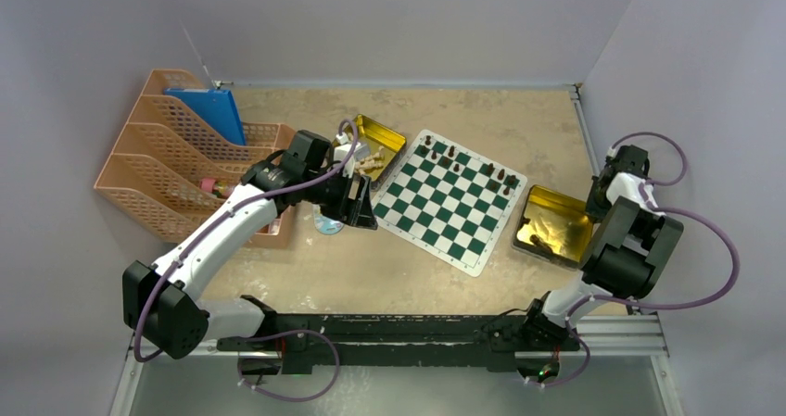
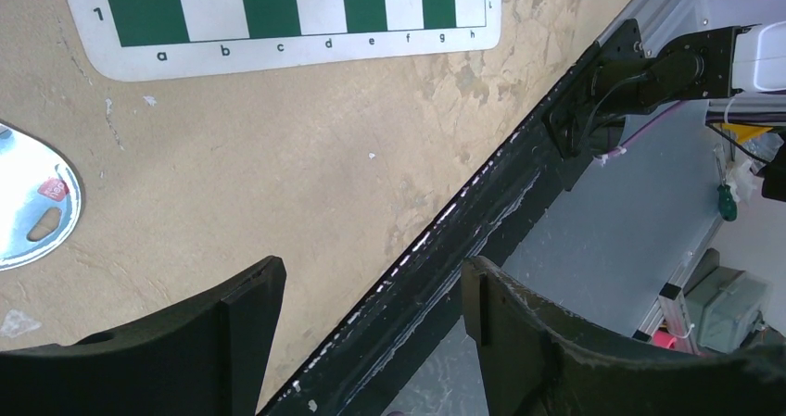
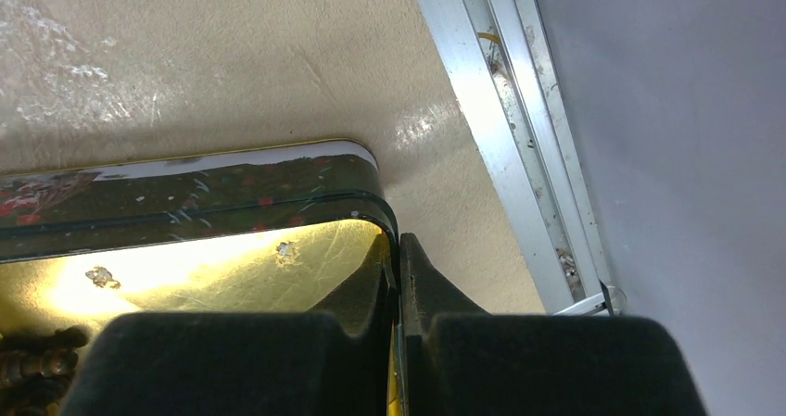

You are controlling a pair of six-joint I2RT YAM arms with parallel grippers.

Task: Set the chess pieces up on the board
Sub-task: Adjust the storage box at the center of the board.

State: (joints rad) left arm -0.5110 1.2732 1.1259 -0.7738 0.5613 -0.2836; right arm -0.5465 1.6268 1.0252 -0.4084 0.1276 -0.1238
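right gripper (image 3: 399,254) clenched on the gold tin (image 3: 185,203) corner wall, likely steadying it to reach the dark pieces (image 3: 37,365); left gripper (image 2: 371,286) hangs released near the board (image 2: 278,8).

Soft, even light from above fills the top view, leaving only faint shadows under the arms, and fine detail there is slightly soft. In the right wrist view the gold tin (image 3: 232,268) flares yellow inside and the table (image 3: 422,129) shows a white sheen at right, while the near foreground is black and underexposed. The left wrist view is sharp, with glare on the shiny disc (image 2: 32,198) at left.
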